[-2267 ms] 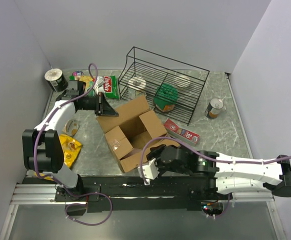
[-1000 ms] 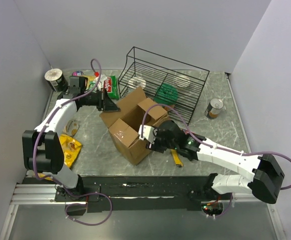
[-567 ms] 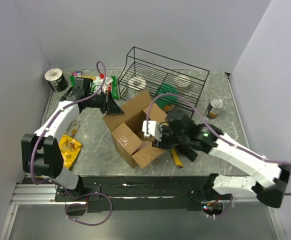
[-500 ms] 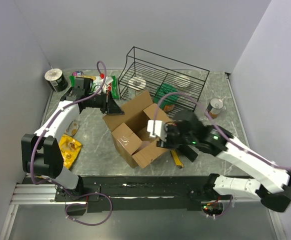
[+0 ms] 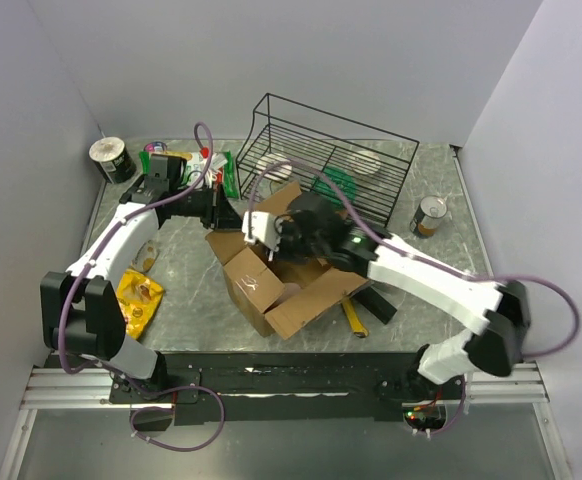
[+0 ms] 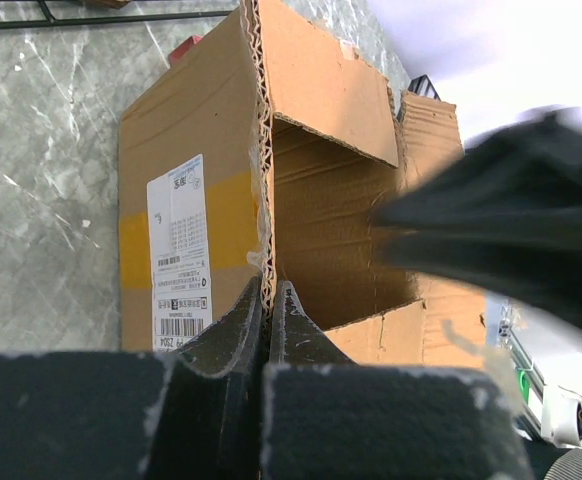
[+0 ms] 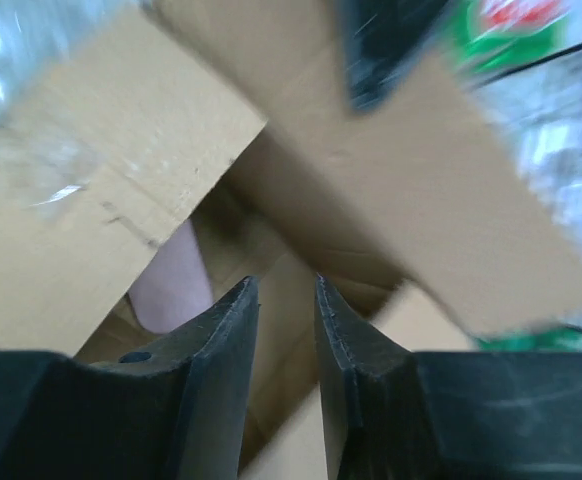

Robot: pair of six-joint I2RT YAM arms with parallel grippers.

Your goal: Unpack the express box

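Note:
The express box [image 5: 256,285], brown cardboard with a white label [image 6: 176,250] and yellow tape, stands open in the middle of the table. My left gripper [image 6: 267,300] is shut on the edge of its back-left flap [image 6: 311,90]. It shows as the black fingers at the box's far left corner [image 5: 229,215]. My right gripper [image 5: 279,245] hovers over the box opening and points down into it. Its fingers [image 7: 226,330] stand a narrow gap apart with nothing between them. A pale pinkish thing [image 7: 171,280] lies inside the box, blurred.
A black wire basket [image 5: 391,160] stands behind the box with a green item [image 5: 336,182] in it. A can [image 5: 431,215] is at the right. A tape roll [image 5: 111,158], green packet [image 5: 221,172] and yellow bag [image 5: 136,300] lie at the left. A yellow-black item [image 5: 356,312] lies beside the box.
My right arm has swung from the box's right side up and left over its opening, its fingers narrowing. The left gripper keeps its hold on the flap.

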